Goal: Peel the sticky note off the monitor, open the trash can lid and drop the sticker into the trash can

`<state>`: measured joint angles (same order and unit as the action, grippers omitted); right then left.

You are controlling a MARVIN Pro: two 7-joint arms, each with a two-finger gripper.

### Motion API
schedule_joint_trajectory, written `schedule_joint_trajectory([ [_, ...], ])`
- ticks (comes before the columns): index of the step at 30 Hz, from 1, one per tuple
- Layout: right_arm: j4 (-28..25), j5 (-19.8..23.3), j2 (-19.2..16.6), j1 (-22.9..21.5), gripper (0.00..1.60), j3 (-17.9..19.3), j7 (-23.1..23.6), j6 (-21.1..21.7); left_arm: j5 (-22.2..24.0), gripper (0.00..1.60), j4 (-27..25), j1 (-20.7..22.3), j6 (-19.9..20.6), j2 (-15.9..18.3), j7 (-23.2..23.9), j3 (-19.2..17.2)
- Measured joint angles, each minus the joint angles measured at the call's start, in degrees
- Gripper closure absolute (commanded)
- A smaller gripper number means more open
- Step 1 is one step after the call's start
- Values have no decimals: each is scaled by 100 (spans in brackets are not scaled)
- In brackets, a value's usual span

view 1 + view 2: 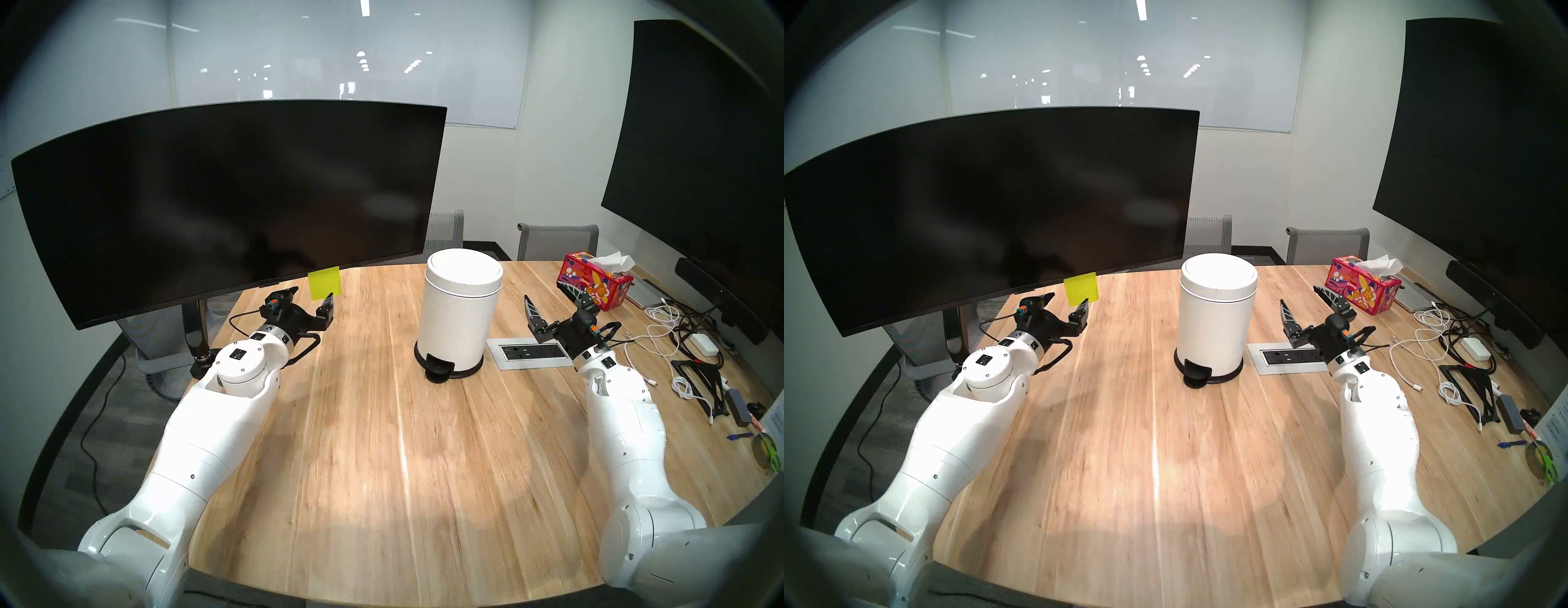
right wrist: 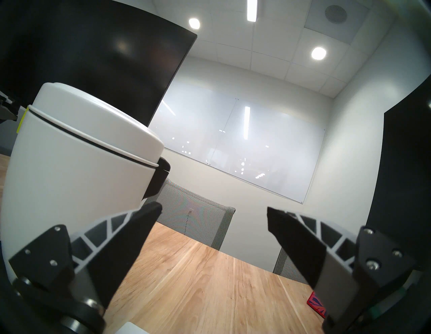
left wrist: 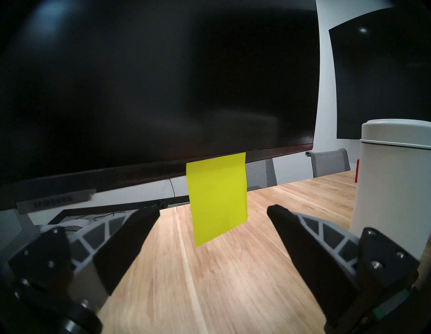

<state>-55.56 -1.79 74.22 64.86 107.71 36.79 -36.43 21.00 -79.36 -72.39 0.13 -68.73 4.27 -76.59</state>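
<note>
The yellow-green sticky note (image 1: 324, 282) (image 1: 1081, 289) (image 3: 217, 198) hangs from the lower edge of the wide curved monitor (image 1: 229, 204) (image 3: 163, 81), its free end over the table. My left gripper (image 1: 311, 296) (image 1: 1067, 299) (image 3: 213, 211) is open just in front of the note, one finger on each side, holding nothing. The white trash can (image 1: 460, 322) (image 1: 1212, 327) (image 2: 70, 175) stands mid-table with its lid (image 1: 464, 269) (image 2: 100, 121) down. My right gripper (image 1: 547, 295) (image 2: 213, 210) hovers open and empty to the can's right.
A red patterned tissue box (image 1: 596, 280) sits behind the right gripper. A power outlet plate (image 1: 528, 353) is set into the table beside the can. Cables and adapters (image 1: 679, 322) clutter the right side under a big flat screen (image 1: 700, 148). Grey chairs (image 1: 558, 242) stand behind.
</note>
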Motion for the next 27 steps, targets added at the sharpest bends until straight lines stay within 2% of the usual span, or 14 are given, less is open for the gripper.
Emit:
schedule_joint_trajectory([
  [25,0,0,0,0,0,-1,0,0,-19,0,547,376,6,-156,246,15],
  [27,0,0,0,0,0,-1,0,0,-23,23,593,411,6,-172,251,15],
])
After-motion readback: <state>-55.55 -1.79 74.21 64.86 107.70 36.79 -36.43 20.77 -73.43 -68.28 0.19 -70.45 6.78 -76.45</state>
